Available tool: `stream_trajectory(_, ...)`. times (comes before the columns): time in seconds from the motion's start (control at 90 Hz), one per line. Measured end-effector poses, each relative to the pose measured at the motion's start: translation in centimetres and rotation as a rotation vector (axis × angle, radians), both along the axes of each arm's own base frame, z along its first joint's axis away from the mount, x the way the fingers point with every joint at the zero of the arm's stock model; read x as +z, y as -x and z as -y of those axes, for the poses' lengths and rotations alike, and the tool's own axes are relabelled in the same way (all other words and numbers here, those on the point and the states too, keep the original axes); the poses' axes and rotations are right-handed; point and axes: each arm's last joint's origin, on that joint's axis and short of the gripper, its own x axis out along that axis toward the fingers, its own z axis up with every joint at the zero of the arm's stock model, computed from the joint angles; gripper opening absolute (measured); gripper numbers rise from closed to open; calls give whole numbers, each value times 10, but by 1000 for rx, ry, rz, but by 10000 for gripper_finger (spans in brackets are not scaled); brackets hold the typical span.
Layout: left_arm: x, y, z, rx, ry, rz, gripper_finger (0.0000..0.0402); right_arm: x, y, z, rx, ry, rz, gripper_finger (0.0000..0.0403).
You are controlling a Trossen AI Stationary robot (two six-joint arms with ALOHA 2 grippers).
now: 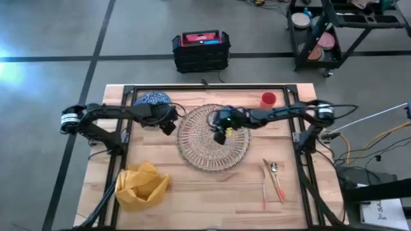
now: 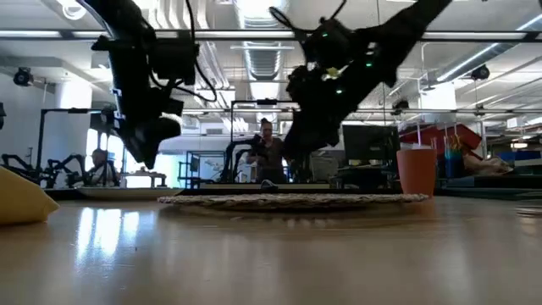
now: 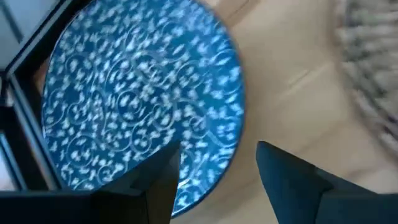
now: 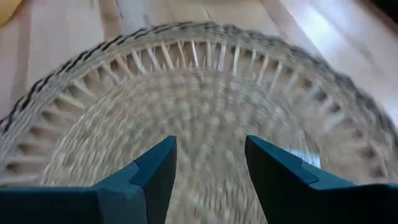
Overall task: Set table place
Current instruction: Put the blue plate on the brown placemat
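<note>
A large round woven plate (image 1: 212,138) lies flat in the middle of the table (image 1: 212,205). My right gripper (image 4: 210,146) hangs open above it (image 4: 205,81), clear of it in the low view (image 2: 301,144). The smaller blue-patterned plate (image 3: 140,93) lies at the far left (image 1: 152,98). My left gripper (image 3: 217,149) is open and raised just off that plate's near right rim (image 1: 168,125). A red-orange cup (image 1: 268,99) stands at the far right. The yellow napkin (image 1: 141,185) lies bunched near left, and the orange-handled cutlery (image 1: 273,179) near right.
A black metal frame (image 1: 128,96) runs along the table's far edge and down both sides, close to the blue plate. Bare wood shows along the near edge between napkin and cutlery. Beyond the table stand a black crate (image 1: 201,50) and a wheeled cart (image 1: 334,32).
</note>
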Motion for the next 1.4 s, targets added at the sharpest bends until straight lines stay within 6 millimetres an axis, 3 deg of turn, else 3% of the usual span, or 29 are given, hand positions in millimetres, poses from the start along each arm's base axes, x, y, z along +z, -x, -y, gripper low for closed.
stream_trajectory(0.256,-5,-1,4,-23,30,27,198,24,-52,31,-23,63,46,158)
stream_trajectory(0.4,-6,-2,3,-15,-11,34,198,20,-69,49,-27,23,-9,156)
stream_trajectory(0.544,-6,0,-2,-2,-103,-19,198,6,-73,53,-6,-36,-64,163)
stream_trajectory(0.7,-12,-4,-3,-39,-76,-41,198,0,-72,49,18,-58,-90,169)
stream_trajectory(0.922,-44,-13,-4,-70,12,-184,198,5,-68,48,29,-47,-107,164)
stream_trajectory(1.089,-60,-20,-8,-71,-27,-289,193,10,-64,46,32,-55,-133,155)
stream_trajectory(1.244,-64,-25,-11,-87,-85,-345,144,14,-61,42,39,-58,-150,143)
stream_trajectory(1.4,-62,-30,-15,-117,-127,-345,33,13,-61,40,46,-57,-162,127)
